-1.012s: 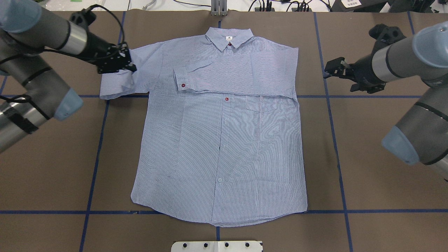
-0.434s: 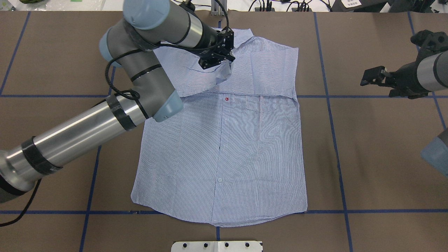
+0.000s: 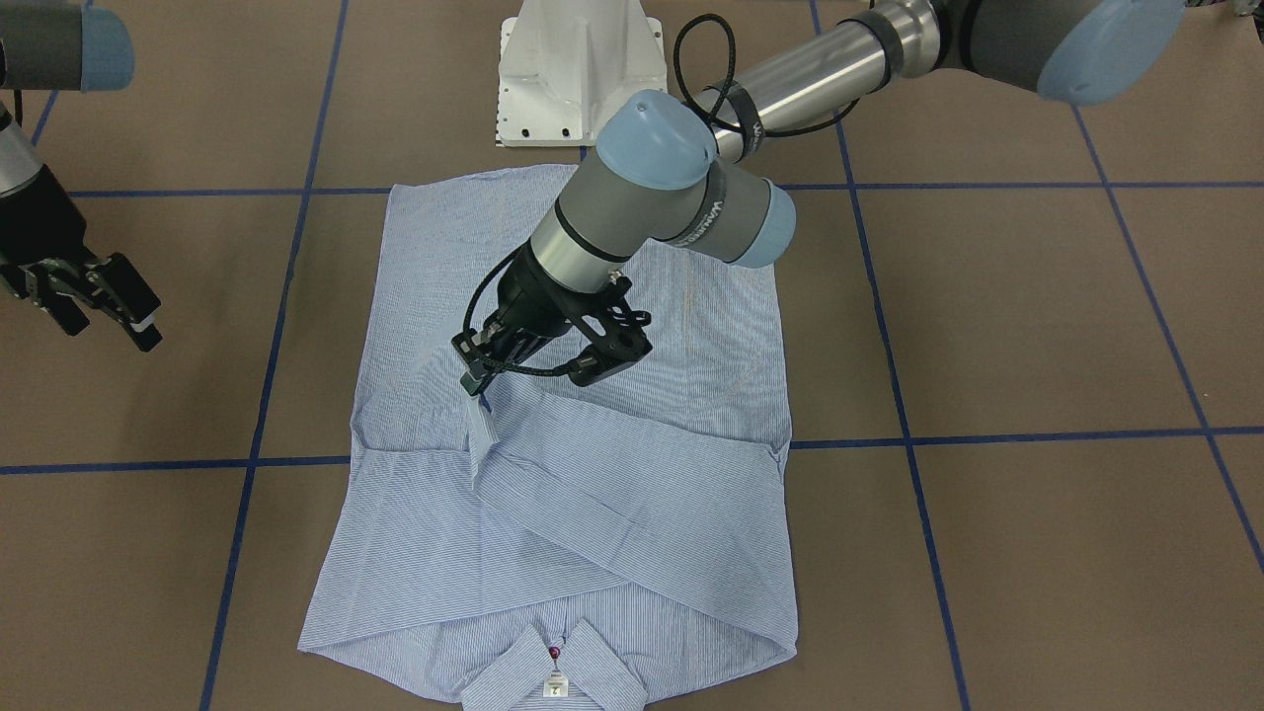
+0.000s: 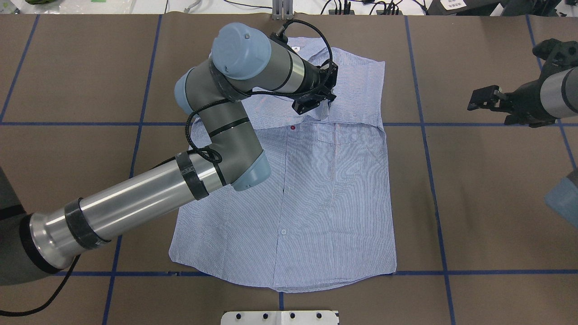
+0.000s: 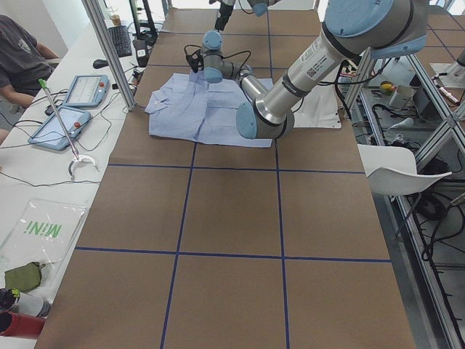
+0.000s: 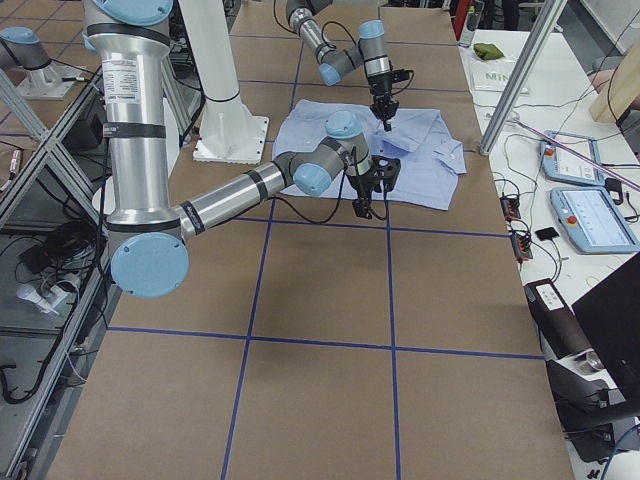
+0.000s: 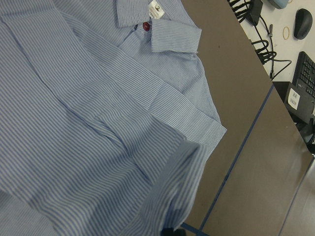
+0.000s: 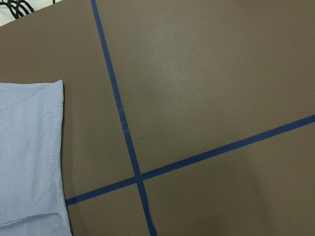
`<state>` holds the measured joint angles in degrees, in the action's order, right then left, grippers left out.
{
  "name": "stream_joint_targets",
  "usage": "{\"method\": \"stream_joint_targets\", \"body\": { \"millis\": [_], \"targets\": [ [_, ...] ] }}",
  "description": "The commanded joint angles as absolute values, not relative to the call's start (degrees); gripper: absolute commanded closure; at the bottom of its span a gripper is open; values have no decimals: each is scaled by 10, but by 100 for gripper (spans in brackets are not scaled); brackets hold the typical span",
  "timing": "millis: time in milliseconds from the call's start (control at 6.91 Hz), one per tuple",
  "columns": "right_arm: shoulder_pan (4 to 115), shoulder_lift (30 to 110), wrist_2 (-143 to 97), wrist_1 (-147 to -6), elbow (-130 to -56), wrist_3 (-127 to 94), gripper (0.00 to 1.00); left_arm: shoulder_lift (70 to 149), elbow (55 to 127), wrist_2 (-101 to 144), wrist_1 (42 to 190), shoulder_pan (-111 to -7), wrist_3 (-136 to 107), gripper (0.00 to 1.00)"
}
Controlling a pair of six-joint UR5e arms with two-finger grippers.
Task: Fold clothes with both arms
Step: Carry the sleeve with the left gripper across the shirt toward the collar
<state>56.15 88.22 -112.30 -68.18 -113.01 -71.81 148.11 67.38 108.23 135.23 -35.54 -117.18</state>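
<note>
1 blue-white striped shirt [image 4: 316, 194], sleeves crossed over its chest.
2 grippers: left gripper [image 3: 481, 383] pinches 1 cuff [image 3: 482, 423]; right gripper [image 3: 104, 306] jaws apart, empty, off the shirt.

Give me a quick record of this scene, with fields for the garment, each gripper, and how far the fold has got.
garment: striped button-up shirt, front up on the table
left gripper: shut on the sleeve, cuff held above the chest
right gripper: open, empty, over bare table beside the shirt
fold stage: other sleeve lies across the chest; body unfolded
</note>
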Motion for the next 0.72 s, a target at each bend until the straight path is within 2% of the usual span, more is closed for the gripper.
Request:
{"method": "stream_joint_targets", "body": {
  "millis": [0, 145, 289, 434, 579],
  "targets": [
    [561, 883, -1122, -682, -1128, -718, 0, 1484, 666, 1060, 1354, -339, -1175, 100],
    [561, 883, -1122, -681, -1127, -718, 0, 1486, 665, 1050, 1354, -333, -1176, 100],
    [561, 889, -1121, -681, -1126, -718, 0, 1491, 664, 1048, 1354, -331, -1176, 86],
    [561, 896, -1123, -681, -1128, -718, 0, 1503, 658, 1048, 1354, -329, -1177, 57],
    [560, 897, -1124, -681, -1130, -722, 0, 1506, 657, 1048, 1354, -329, -1176, 21]
  ]
}}
